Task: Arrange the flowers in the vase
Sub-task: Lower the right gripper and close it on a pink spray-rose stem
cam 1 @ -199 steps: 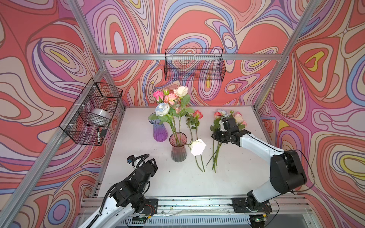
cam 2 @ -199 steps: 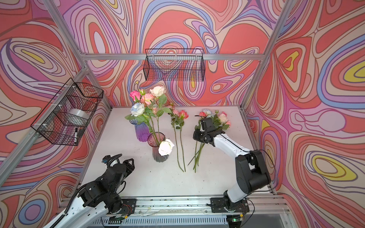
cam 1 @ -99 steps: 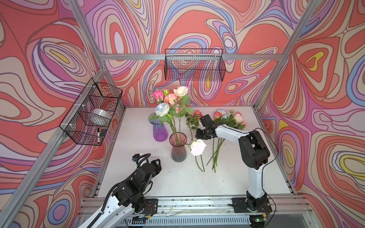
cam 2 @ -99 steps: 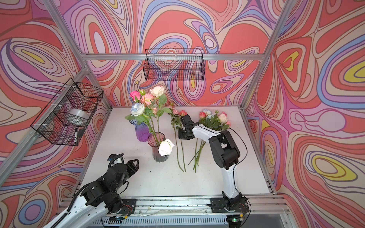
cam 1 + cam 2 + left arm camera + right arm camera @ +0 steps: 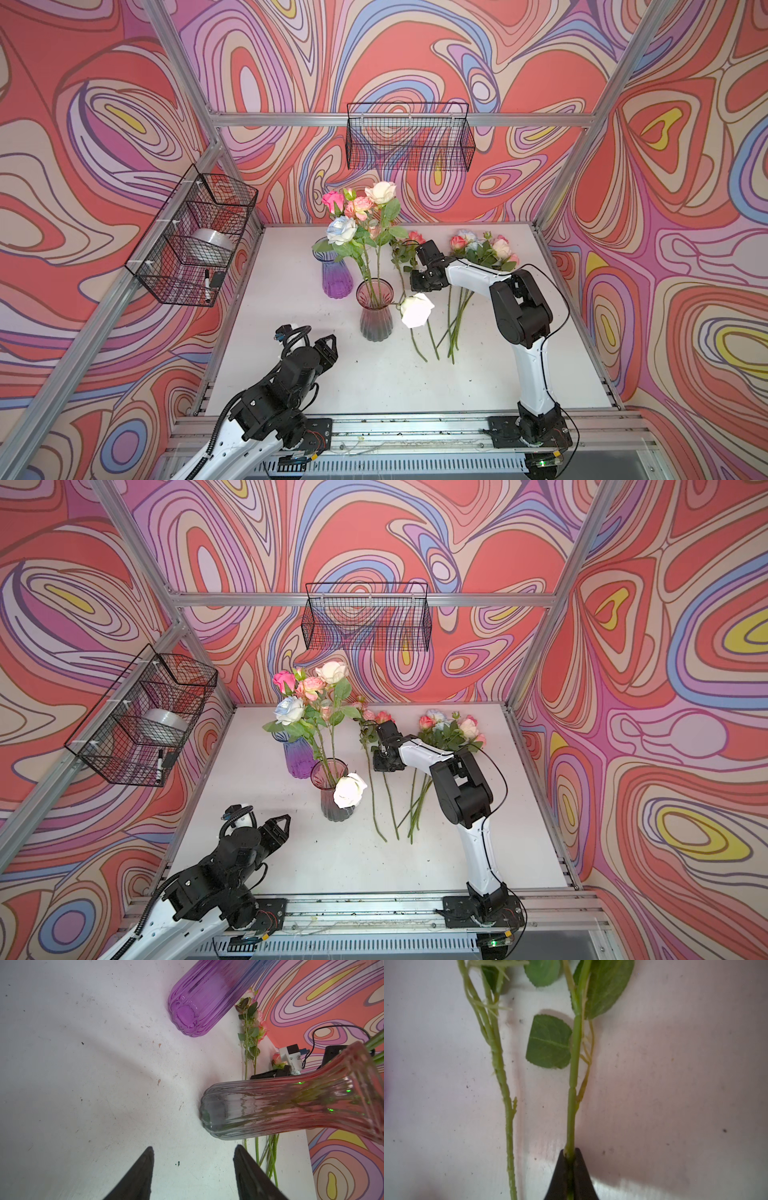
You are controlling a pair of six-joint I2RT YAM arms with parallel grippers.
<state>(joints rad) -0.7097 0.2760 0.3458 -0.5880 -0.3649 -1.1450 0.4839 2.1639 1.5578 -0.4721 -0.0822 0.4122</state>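
A rose stem is lying on the bench, just right of the pink vase; the right end effector, having swung across from the bunch of roses beyond, is now clamping together on it; the stem is between its fingers, I reckon, still down on the bench; the left end effector is hanging apart, holding nothing, near the vase.
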